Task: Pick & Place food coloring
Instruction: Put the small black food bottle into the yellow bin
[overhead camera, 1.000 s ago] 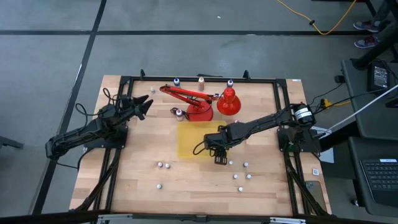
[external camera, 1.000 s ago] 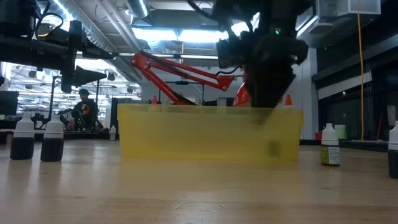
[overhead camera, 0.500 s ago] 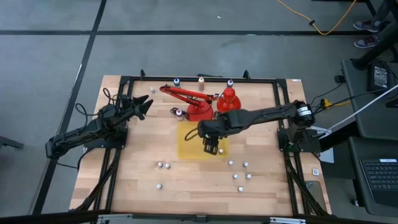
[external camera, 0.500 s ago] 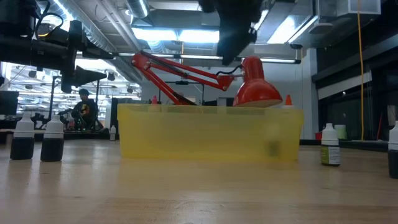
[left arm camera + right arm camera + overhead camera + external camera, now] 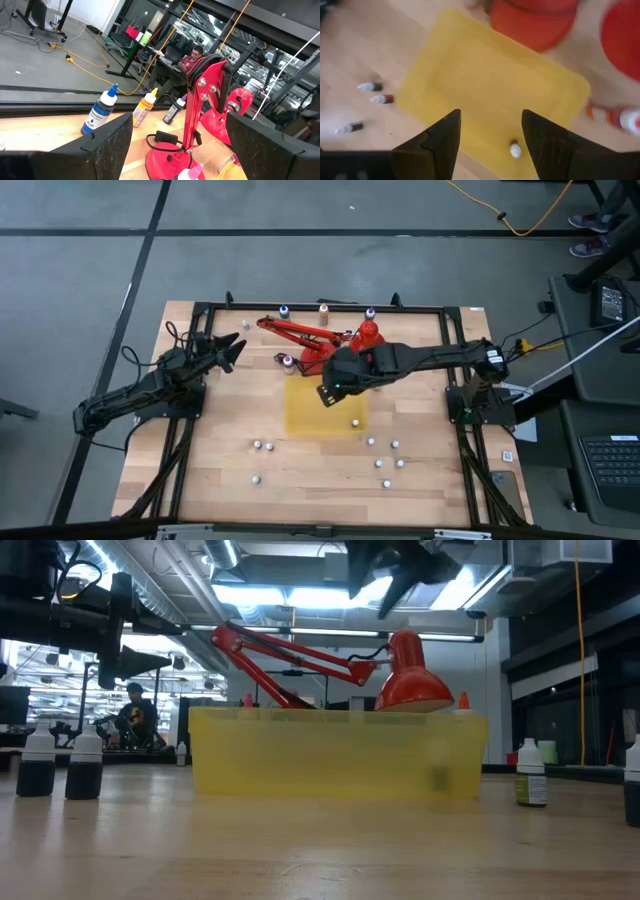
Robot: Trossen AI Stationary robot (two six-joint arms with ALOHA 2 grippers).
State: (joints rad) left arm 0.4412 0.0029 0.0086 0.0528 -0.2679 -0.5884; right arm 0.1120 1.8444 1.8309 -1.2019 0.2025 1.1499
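The right pincer (image 5: 327, 393) hovers empty with fingers spread wide above the far edge of the yellow tray (image 5: 305, 416), where one food coloring bottle (image 5: 354, 422) stands upright by the near edge. More bottles (image 5: 386, 463) dot the table (image 5: 220, 470) nearby, awaiting pickup. The left pincer (image 5: 235, 346) waits near the left edge, fingers apart.

A robotics lab or open workshop hall: beyond the left gripper (image 5: 170, 150) stand glass partitions (image 5: 125, 30), office chairs (image 5: 117, 42) and a seated person (image 5: 192, 56) at a desk, with an orange cable (image 5: 95, 70) across concrete floor. Ceiling strip lights (image 5: 270, 595) and exposed ducts (image 5: 175, 585) hang overhead.
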